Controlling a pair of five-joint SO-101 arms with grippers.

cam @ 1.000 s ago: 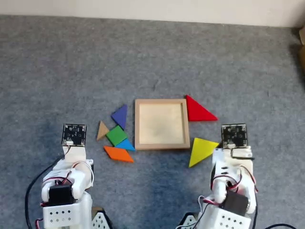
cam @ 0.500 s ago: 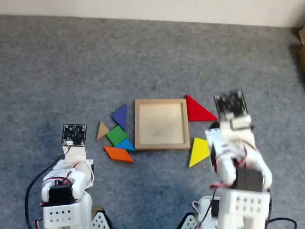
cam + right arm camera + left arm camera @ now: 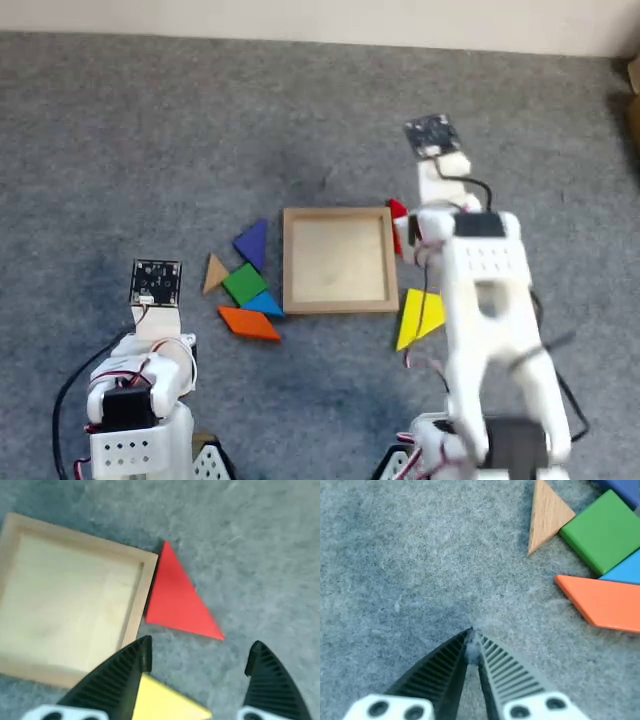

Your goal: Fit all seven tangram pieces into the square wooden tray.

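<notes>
Underneath, grey carpet (image 3: 150,130), pale wall (image 3: 300,18) behind, wooden tray (image 3: 340,212) centred

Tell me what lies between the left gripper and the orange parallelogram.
Only bare grey carpet separates the left gripper from the orange parallelogram, seen in the left wrist view.

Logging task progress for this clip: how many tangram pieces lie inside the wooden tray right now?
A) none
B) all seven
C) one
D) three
A: the tray is bare inside, and the red triangle and yellow triangle lie outside it.
</notes>
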